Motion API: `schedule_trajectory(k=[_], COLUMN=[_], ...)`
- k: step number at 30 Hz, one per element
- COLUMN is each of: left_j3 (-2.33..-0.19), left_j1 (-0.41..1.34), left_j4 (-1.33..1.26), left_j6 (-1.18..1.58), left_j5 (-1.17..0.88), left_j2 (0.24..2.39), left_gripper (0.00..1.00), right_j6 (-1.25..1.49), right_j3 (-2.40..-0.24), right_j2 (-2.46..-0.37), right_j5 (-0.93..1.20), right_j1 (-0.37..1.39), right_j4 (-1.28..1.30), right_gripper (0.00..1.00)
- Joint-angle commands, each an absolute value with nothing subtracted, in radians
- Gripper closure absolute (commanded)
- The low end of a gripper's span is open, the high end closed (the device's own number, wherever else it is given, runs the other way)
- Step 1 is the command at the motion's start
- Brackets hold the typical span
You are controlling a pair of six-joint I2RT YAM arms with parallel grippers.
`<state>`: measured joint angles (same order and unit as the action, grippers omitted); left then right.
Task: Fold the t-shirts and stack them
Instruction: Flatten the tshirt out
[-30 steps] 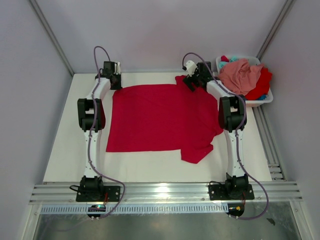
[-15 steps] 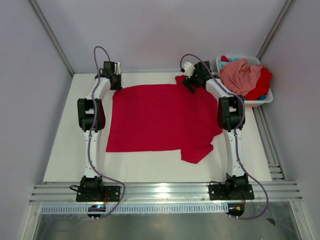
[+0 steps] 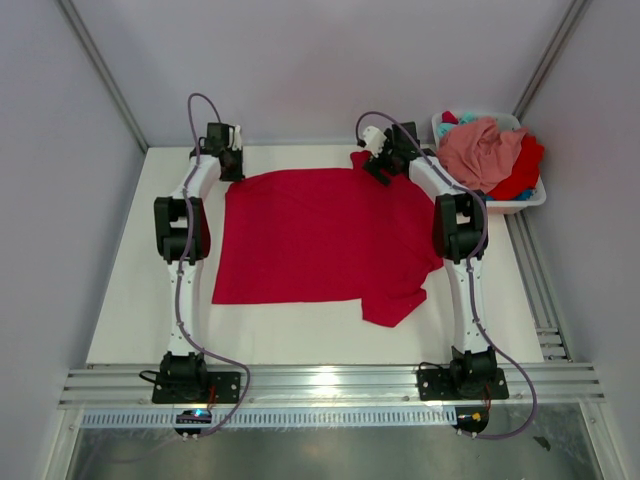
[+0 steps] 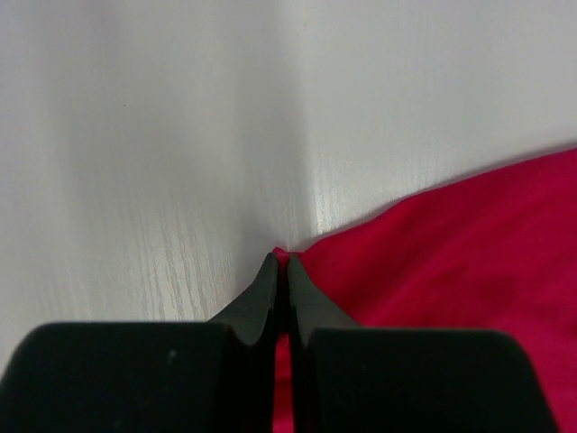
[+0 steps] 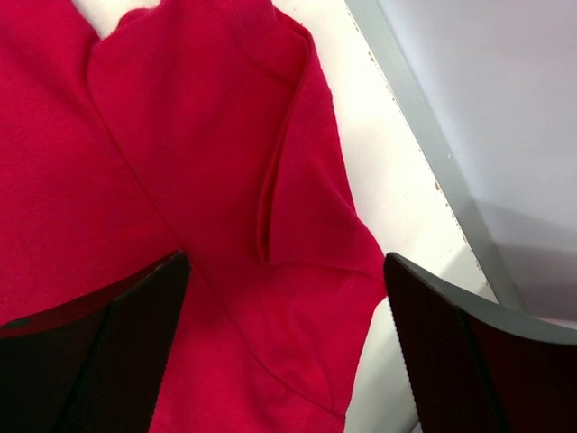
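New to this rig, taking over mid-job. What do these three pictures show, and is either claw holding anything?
Two white robot arms stand at the near table edge. One picture looks down from above; the others come from a camera on each wrist. A wide bright red cloth t-shirt lies spread on the white table. Other clothes, a salmon pink shirt on top, fill a white plastic basket at far right. The left gripper is shut on the red shirt's far-left corner. The right gripper hangs open over a sleeve, holding nothing.

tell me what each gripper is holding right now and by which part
The left gripper pinches the red t-shirt by its far left corner. The right gripper is open over a sleeve, holding nothing.
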<state>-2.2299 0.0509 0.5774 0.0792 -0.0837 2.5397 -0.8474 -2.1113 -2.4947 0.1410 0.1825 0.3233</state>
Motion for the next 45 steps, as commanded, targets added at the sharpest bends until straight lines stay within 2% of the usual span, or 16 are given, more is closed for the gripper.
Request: schedule_trajectory(k=[1,4,7,11,14,15,16,25,29,31,32,33,34,36,44,45], left_j3=[-2.21,-2.203,-2.192,-2.181,-2.181,-2.181,-2.181,-2.164,-2.157,-2.155,-2.152,-2.154,-2.152,-2.154,-2.148,-2.148], left_j1=[0.052,0.051,0.051,0.051,0.051,0.051,0.052,0.052,0.052,0.051,0.051,0.051,0.051,0.051,0.051,0.051], left_j4=[0.62,0.62,0.617,0.611,0.612,0.612,0.612,0.614,0.609,0.606,0.604,0.6,0.601,0.6,0.6,0.6], left_j6=[0.084,0.083,0.078,0.077,0.081,0.083,0.083,0.077,0.069,0.069,0.066,0.066,0.064,0.064,0.06,0.06], left_j5=[-0.104,-0.109,-0.11,-0.113,-0.124,-0.13,-0.13,-0.137,-0.135,-0.137,-0.133,-0.135,-0.135,-0.135,-0.129,-0.129], left_j2=[2.482,2.48,2.476,2.473,2.473,2.471,2.47,2.474,2.47,2.467,2.465,2.465,2.467,2.468,2.471,2.47], left_gripper=[1.0,1.0,1.0,1.0,1.0,1.0,1.0,1.0,1.0,1.0,1.0,1.0,1.0,1.0,1.0,1.0], right_j6=[-0.888,-0.897,-0.92,-0.93,-0.934,-0.931,-0.92,-0.916,-0.905,-0.902,-0.902,-0.905,-0.902,-0.907,-0.919,-0.929], right_j3=[-2.14,-2.141,-2.141,-2.146,-2.146,-2.145,-2.137,-2.086,-2.031,-2.034,-2.04,-2.049,-2.049,-2.051,-2.057,-2.057], right_j2=[-2.522,-2.525,-2.533,-2.545,-2.546,-2.546,-2.545,-2.523,-2.5,-2.503,-2.514,-2.52,-2.525,-2.537,-2.546,-2.546], right_j5=[0.135,0.132,0.118,0.081,0.075,0.075,0.055,0.017,-0.051,-0.086,-0.093,-0.113,-0.13,-0.144,-0.114,-0.104], right_j1=[0.19,0.19,0.19,0.19,0.19,0.192,0.19,0.192,0.193,0.195,0.195,0.198,0.201,0.202,0.204,0.204], right_j4=[0.367,0.377,0.405,0.417,0.434,0.433,0.423,0.341,0.207,0.175,0.173,0.167,0.155,0.127,0.136,0.146], right_gripper=[0.11,0.13,0.24,0.56,0.68,0.94,0.97,0.97,0.97,0.93,0.59,0.35,0.21,0.17,0.17,0.28])
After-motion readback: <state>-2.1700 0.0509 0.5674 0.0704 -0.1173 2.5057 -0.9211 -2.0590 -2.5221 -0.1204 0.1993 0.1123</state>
